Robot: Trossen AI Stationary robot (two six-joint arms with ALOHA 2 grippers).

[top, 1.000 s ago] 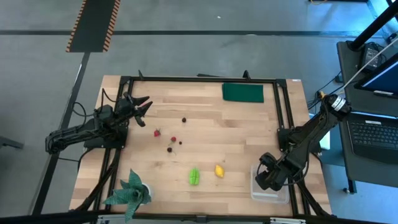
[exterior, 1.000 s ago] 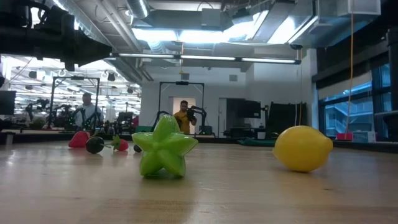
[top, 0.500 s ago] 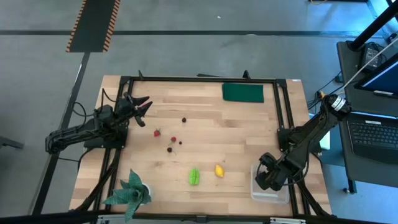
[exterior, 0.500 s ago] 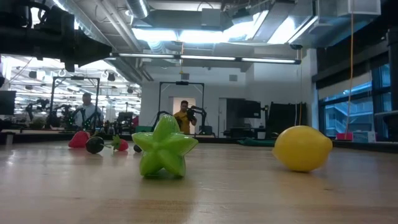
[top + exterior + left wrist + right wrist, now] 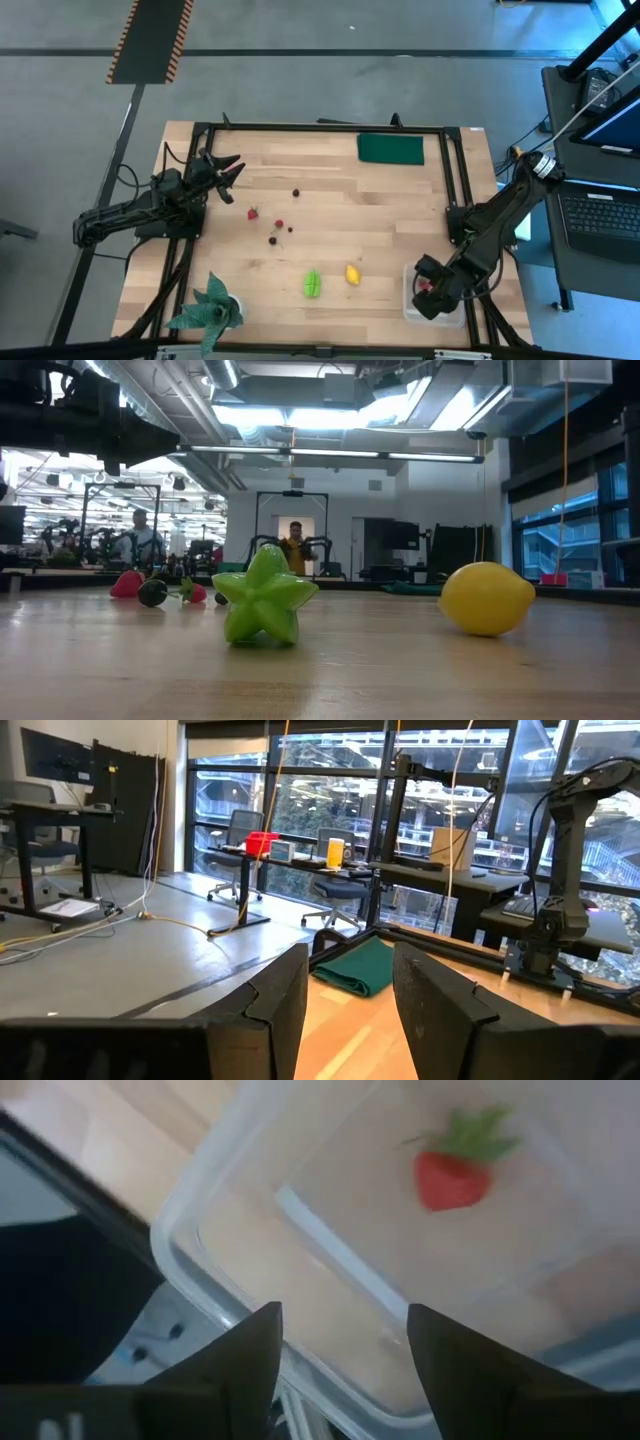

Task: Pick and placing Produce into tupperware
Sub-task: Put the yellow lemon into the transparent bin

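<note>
1. Hanging over the clear tupperware [image 5: 436, 305] at the bench's [image 5: 330, 210] near right corner, the right claw [image 5: 430, 296] is spread and holds nothing.
2. Its wrist view shows a red strawberry [image 5: 455, 1168] inside.
3. Left claw [image 5: 226, 170], fingers parted, waits far left.
4. Star-shaped green fruit [image 5: 264, 598] and smooth lemon [image 5: 487, 598] lie mid-bench.

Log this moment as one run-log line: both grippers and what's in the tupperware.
right gripper: open over tupperware | strawberry: released inside | left gripper: open, empty, waiting at far left | lemon, green fruit: on table
</note>
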